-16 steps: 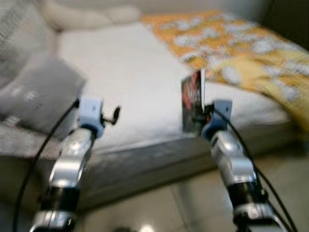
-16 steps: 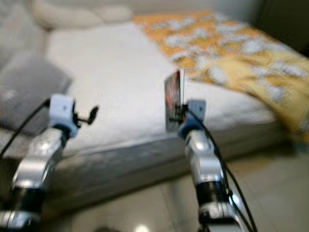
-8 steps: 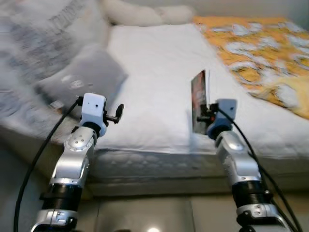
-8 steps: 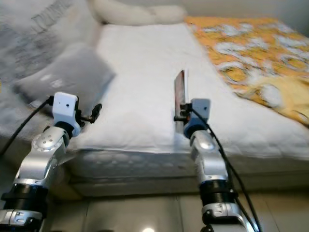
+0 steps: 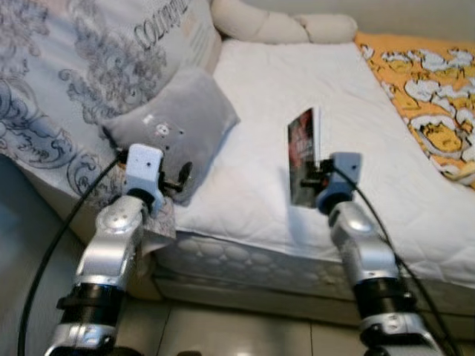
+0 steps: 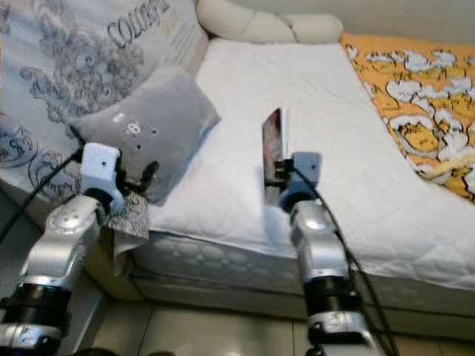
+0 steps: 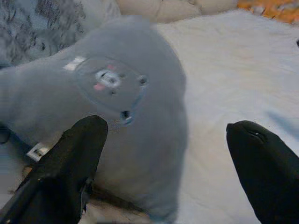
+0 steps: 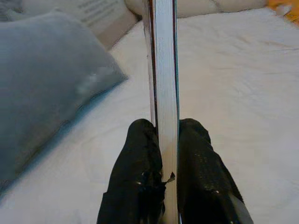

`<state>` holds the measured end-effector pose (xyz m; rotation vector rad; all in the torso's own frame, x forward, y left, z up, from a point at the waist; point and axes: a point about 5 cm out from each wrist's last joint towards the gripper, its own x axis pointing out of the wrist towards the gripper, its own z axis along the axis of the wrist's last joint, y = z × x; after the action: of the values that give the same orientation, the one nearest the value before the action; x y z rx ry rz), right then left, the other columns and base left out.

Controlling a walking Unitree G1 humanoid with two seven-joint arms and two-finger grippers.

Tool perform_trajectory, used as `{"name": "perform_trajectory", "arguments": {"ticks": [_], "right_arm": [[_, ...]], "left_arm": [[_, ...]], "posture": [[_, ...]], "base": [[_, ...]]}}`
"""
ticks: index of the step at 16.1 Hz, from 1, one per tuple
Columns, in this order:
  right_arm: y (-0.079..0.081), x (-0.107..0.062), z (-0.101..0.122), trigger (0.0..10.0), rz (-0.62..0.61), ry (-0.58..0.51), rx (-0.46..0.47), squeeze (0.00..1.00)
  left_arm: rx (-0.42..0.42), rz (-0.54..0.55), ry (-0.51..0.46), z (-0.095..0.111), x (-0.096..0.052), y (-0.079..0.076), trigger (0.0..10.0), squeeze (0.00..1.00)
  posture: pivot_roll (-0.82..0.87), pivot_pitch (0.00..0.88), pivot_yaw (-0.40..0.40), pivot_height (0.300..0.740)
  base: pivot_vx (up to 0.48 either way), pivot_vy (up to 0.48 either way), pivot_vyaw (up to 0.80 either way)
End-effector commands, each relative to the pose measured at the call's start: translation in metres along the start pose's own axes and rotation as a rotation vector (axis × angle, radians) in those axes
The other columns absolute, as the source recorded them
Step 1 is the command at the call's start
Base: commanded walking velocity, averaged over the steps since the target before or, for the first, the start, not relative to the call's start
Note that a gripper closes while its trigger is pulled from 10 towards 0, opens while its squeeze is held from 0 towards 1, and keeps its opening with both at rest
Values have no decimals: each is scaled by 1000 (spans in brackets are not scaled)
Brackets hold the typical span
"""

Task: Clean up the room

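Mid-tidy, the right end effector (image 8: 166, 140) grips a thin book (image 5: 303, 156) upright above the white bed (image 5: 297, 96), the left end effector (image 7: 168, 154) spread empty near a grey pillow (image 5: 174, 130); finding the book a home likely comes next.

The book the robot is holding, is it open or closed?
Closed. The book stands upright, its white page edges pressed together between the covers, pinched by the right gripper above the white bed.
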<state>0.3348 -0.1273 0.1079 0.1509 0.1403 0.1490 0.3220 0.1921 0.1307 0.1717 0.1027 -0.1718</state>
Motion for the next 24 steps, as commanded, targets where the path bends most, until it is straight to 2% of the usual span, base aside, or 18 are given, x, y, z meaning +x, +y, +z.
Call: {"name": "perform_trajectory", "arguments": {"ticks": [1, 24], "right_arm": [[0, 2, 13, 10000, 13, -42, -10, 0], [9, 3, 11, 10000, 71, -29, 19, 0]], "left_arm": [[-23, -28, -21, 6, 3, -7, 10000, 0], [-29, -53, 1, 3, 3, -7, 10000, 0]], "posture": [[28, 0, 10, 740], [30, 0, 12, 740]], "base": [[292, 0, 0], [317, 0, 0]]}}
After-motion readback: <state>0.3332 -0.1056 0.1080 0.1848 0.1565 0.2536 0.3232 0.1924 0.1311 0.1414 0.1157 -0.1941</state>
